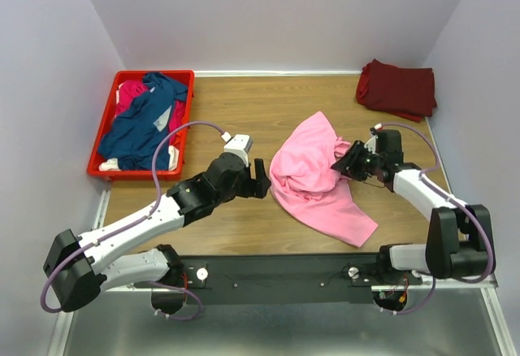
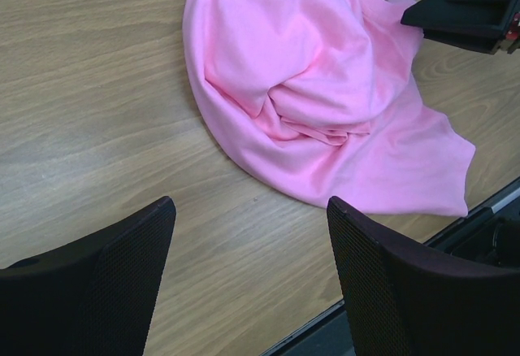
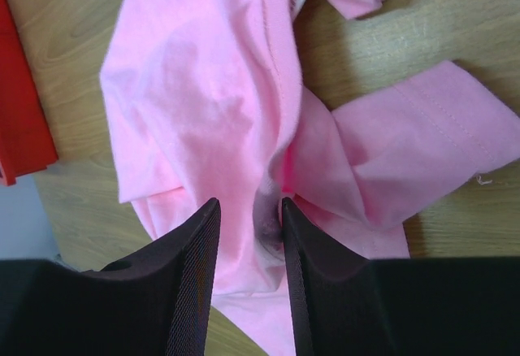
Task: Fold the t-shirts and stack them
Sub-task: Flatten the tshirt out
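Seemingly lilac walls point(image 1: 276, 15), wood table point(image 1: 244, 112), pink t-shirt point(image 1: 313, 173)

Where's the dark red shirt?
In the top view, the dark red shirt lies in the far right corner of the table, beyond the right tool and the pink shirt.
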`<state>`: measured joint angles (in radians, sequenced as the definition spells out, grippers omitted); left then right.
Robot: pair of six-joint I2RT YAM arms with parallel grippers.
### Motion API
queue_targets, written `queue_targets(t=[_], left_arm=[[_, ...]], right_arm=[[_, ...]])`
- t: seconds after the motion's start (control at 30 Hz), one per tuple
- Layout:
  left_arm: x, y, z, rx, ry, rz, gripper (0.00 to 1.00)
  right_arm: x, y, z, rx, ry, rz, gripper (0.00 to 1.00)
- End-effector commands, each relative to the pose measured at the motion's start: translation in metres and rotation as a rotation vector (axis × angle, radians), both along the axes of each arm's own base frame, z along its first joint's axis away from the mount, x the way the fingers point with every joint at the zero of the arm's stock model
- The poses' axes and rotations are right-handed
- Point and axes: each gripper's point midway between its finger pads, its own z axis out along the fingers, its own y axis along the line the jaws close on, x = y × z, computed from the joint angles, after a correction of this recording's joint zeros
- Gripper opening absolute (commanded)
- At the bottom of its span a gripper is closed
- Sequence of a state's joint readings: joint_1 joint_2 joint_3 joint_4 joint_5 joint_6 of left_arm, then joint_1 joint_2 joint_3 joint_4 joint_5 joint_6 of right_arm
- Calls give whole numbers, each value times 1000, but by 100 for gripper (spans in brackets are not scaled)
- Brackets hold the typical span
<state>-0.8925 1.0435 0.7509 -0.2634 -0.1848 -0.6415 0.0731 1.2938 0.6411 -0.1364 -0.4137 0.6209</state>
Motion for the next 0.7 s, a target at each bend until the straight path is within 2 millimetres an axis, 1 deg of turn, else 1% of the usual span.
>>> queue_targets(t=[0.0,0.07,0.13,0.17,0.2,0.23,0.27,0.37,0.4,0.43,0.47,0.5,0.53,0.57,0.6,0.63,0.67], left_arm=[[-5,-3,-6,-5,22,-8,84],[-7,-6,-10,-2,31,-23,85],[-9,-8,-13,1,38,-36,86],[-12,-13,-17,4,46,-54,86],[-12,-17,-22,12,54,-63,87],[-14,-21,-25,15,61,-73,87],[-18,-25,-29,17,71,-88,88],[-19,-40,-40,30,97,-104,88],[-24,-47,-42,36,102,-122,88],[-24,-52,-51,53,118,-122,88],[-23,-59,-48,50,110,-118,88],[-26,-66,-49,51,114,-128,88],[-26,-70,-60,67,137,-120,88],[-24,-77,-58,65,141,-123,88],[-24,-80,-63,75,152,-123,88],[-24,-82,-76,103,174,-122,88],[-21,-86,-77,105,177,-112,86]], right_arm=[[-9,2,-20,-13,76,37,42],[-9,1,-26,-27,88,44,37],[-8,1,-26,-27,85,47,30],[-6,3,-22,-22,76,53,23],[-5,3,-19,-20,65,54,17],[-3,3,-16,-17,58,54,4],[2,5,-8,-8,40,54,1],[16,4,23,-6,-48,33,1],[23,3,36,-13,-82,21,1],[35,1,63,-19,-154,6,1],[42,-5,74,-45,-181,-27,1],[52,-8,96,-61,-234,-40,1],[57,-11,108,-72,-262,-53,1],[59,-13,115,-86,-273,-62,1],[62,-17,122,-99,-291,-78,1],[65,-18,132,-100,-312,-82,1],[64,-18,135,-98,-317,-84,1]])
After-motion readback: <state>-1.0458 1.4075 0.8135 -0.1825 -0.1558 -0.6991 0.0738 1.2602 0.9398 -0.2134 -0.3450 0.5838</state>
